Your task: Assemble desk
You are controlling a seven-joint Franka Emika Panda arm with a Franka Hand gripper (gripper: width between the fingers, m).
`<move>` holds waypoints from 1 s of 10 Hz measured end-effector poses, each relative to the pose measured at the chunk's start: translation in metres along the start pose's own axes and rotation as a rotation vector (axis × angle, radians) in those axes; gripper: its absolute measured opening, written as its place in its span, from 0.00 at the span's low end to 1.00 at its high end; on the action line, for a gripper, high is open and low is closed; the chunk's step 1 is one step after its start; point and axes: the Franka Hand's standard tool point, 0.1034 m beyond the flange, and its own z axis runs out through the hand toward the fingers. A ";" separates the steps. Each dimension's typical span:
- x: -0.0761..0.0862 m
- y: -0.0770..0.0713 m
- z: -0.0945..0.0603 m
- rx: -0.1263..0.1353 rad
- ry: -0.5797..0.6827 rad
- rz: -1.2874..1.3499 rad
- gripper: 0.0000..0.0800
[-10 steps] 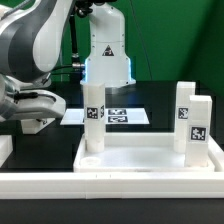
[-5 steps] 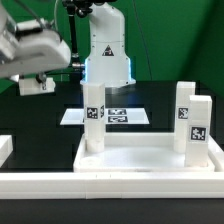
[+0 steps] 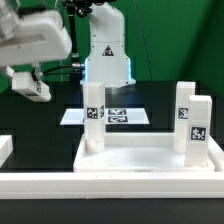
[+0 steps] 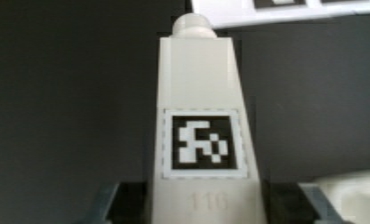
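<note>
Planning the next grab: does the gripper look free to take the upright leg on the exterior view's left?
Probably not: the gripper seems shut on a loose leg, well off from the upright leg.

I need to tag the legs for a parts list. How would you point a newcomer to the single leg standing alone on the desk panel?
Find the white desk panel in the foreground of the exterior view. Toward that view's left stands one upright leg with a tag near its top. Unlike the two legs together on that view's right, it stands alone.
</note>
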 end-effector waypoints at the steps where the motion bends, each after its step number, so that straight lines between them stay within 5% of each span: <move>1: 0.013 -0.002 -0.030 -0.014 0.062 -0.044 0.36; 2: 0.029 0.005 -0.053 -0.051 0.167 -0.094 0.36; 6: 0.035 0.010 -0.053 -0.080 0.409 -0.054 0.36; 7: 0.056 -0.013 -0.066 -0.105 0.511 -0.053 0.36; 9: 0.083 -0.060 -0.089 -0.087 0.663 0.029 0.36; 10: 0.091 -0.096 -0.100 -0.074 0.760 0.057 0.36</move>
